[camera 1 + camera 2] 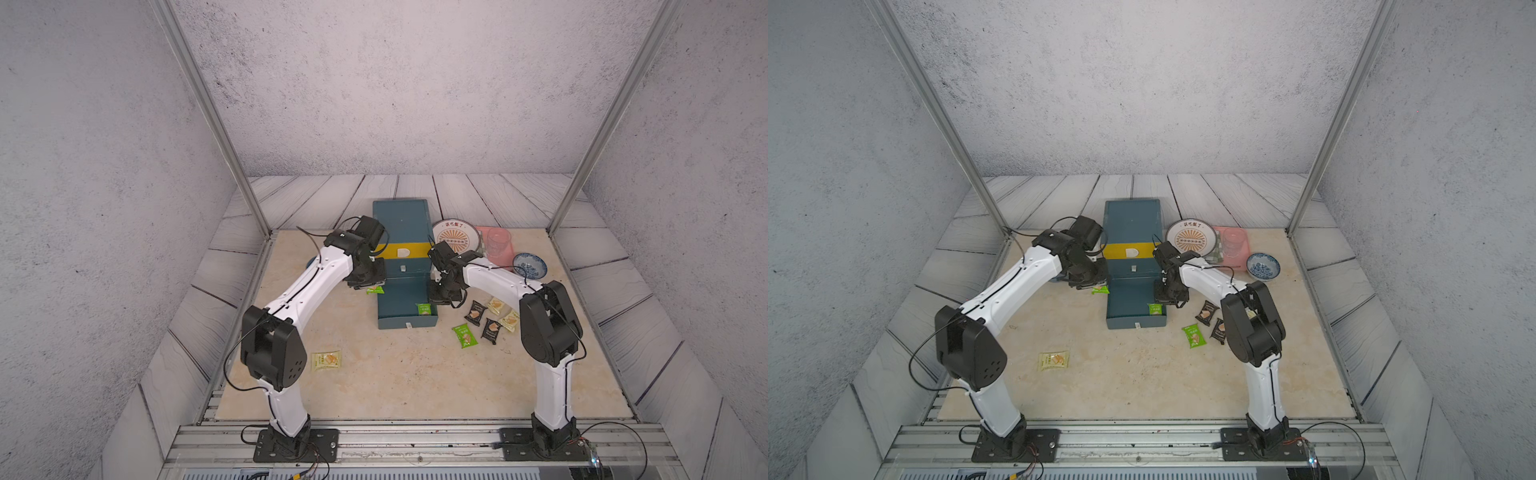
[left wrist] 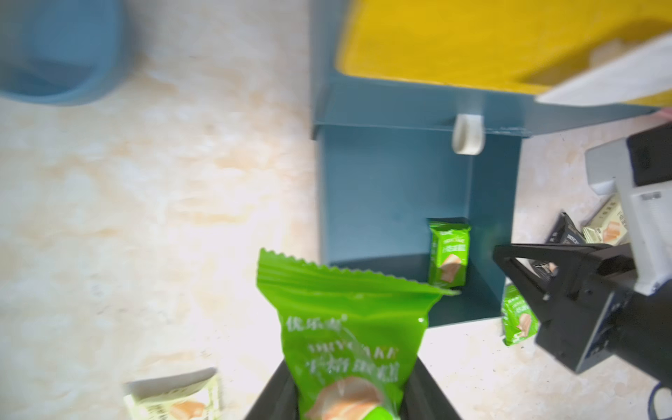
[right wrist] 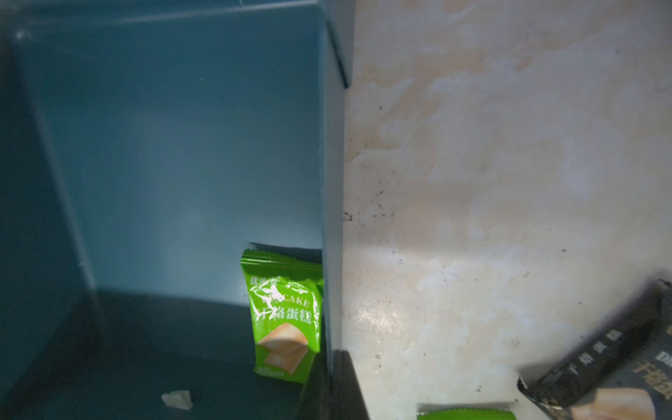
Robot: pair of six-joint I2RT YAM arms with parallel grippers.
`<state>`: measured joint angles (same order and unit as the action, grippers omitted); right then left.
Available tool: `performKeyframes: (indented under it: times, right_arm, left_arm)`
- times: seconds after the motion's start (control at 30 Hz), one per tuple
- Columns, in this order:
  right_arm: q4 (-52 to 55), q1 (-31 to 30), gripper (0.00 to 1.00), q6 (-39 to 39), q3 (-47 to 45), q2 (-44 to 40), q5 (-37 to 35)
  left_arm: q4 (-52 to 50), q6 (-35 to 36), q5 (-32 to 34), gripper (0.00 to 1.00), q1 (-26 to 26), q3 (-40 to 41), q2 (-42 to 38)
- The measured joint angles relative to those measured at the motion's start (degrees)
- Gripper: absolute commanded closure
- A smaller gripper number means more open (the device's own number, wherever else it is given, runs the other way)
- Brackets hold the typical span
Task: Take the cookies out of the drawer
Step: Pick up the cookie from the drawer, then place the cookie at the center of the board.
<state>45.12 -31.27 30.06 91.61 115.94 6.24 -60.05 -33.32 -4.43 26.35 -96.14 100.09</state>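
One green packet (image 1: 424,309) sits in the open drawer (image 1: 407,323), tucked in the front right corner against the right wall; we list open drawer floor to its left and wide free table (image 1: 374,386) in front. Finish: bright green wrapper, white lettering, tan biscuit picture. We log the left gripper (image 1: 371,284) just outside the drawer's left wall, clamped on a second green packet (image 2: 345,327). Our right gripper (image 1: 441,296), jaws together, hangs above the right wall, elbow raised.
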Motion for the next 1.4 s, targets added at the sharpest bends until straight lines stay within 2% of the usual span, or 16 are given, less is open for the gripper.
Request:
performKeyframes:
  times: [0.17,0.4,0.7,0.93,1.17,1.3,1.4]
  right_arm:
    - [0.04,0.00,1.00,0.00,0.00,0.00,-0.24]
    - [0.33,0.00,1.00,-0.07,0.15,0.02,-0.44]
    - [1.29,0.00,1.00,-0.15,1.01,0.52,-0.68]
    - [1.31,0.07,1.00,-0.15,1.01,0.57,-0.79]
    - [1.55,0.11,1.00,-0.15,1.64,0.98,-0.79]
    - [1.75,0.17,1.00,-0.13,2.08,1.29,-0.81]
    - [1.99,0.20,1.00,-0.13,2.62,1.62,-0.81]
  left_arm:
    - [1.33,2.19,-0.11,0.57,-7.50,10.51,-4.26]
    - [6.23,5.29,0.31,0.57,-14.29,17.18,2.05]
    - [12.33,6.01,0.59,0.33,-18.38,19.78,8.37]
    - [13.86,4.48,-4.39,0.28,-16.90,19.65,4.26]
    - [14.67,2.36,-10.32,0.27,-7.93,17.55,-1.14]
    - [14.38,0.46,-11.76,0.32,-4.76,15.65,-0.90]
    - [12.96,-0.55,-11.54,0.37,-4.02,11.17,1.66]
